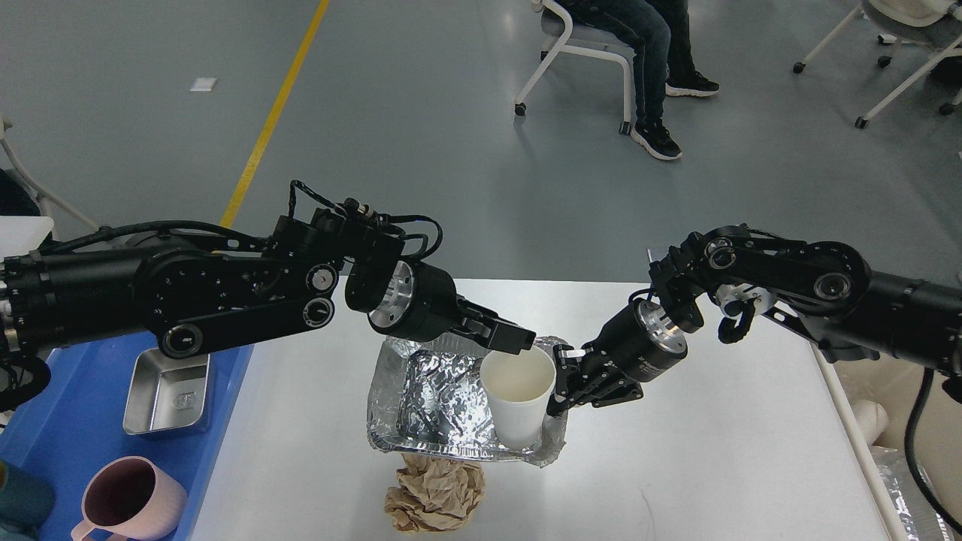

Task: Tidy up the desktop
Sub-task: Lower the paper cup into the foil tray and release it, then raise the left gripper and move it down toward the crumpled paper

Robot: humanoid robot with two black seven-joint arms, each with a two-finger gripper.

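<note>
The white-grey desktop [714, 451] carries a crumpled foil tray [443, 398] near its middle. A white paper cup [518, 398] stands upright in the tray's right end. My left gripper [512, 342] hovers just above the cup's back rim; its fingers are outside the cup, and it looks open and empty. My right gripper [562, 382] is shut on the foil tray's right rim, just right of the cup. A ball of crumpled brown paper [434, 496] lies on the desktop in front of the tray.
A blue plastic tray [60, 421] at the left holds a steel container [167, 398], a pink mug [128, 500] and a teal cup [15, 500]. A cream bin [864, 421] stands off the table's right edge. A seated person [646, 45] is far behind.
</note>
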